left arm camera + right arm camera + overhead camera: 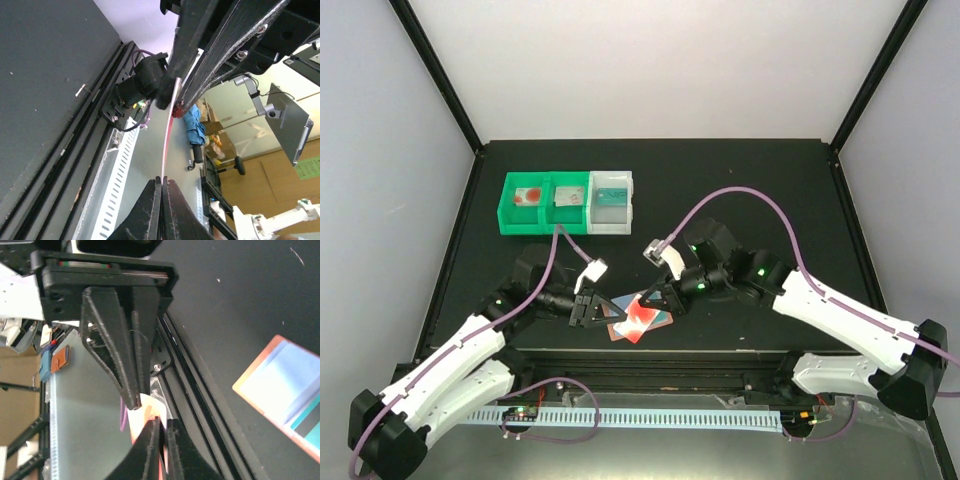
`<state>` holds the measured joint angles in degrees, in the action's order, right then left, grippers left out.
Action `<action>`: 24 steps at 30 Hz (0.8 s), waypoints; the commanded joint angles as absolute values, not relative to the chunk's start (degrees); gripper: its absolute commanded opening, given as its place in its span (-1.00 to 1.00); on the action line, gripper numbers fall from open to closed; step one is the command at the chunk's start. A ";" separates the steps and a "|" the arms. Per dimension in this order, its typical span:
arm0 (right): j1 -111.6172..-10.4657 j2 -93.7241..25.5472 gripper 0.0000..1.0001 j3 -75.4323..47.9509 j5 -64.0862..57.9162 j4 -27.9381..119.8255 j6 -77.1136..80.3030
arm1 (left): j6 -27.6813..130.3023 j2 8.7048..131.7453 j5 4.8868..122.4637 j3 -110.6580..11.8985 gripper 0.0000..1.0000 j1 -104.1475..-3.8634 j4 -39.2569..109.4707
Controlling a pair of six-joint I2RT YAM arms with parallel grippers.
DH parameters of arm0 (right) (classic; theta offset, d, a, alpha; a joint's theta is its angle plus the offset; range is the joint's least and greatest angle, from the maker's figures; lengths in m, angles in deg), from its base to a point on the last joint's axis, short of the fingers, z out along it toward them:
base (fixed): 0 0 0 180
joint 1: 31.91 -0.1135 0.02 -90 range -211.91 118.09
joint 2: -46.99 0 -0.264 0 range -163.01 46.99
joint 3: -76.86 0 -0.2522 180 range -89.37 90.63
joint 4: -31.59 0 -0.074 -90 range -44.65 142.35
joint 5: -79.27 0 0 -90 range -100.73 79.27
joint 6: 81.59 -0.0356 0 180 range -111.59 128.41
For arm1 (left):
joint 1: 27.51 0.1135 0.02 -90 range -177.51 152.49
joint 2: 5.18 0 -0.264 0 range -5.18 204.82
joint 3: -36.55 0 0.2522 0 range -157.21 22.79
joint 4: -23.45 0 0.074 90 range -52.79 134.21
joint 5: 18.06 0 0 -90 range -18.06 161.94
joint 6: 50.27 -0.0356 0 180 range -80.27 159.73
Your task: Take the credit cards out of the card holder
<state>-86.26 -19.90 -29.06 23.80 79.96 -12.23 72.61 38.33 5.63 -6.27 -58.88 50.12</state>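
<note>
Black table [740,180]; cards [529,196] in three bins [510,222]

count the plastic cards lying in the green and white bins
3: a white card with a red disc in the green bin, left compartment; a grey card in its right compartment; a teal card in the white bin. More could hide underneath.

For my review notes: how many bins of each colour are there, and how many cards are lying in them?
Green bins: 2
White bin: 1
Cards in the bins: 3
Total: 6
</note>
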 commanded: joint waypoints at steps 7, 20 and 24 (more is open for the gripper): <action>-85.36 -13.92 -0.98 -30.77 22.14 71.79 -19.27 | 72.21 36.98 13.56 -8.46 0.17 -59.10 52.95; -85.07 -2.52 -0.98 -49.46 3.34 36.84 -48.20 | 93.00 25.52 29.82 -9.21 0.61 -59.02 38.97; -85.09 -1.13 -0.98 -53.92 0.57 29.48 -53.32 | 93.46 23.72 33.43 -9.30 0.62 -59.01 39.81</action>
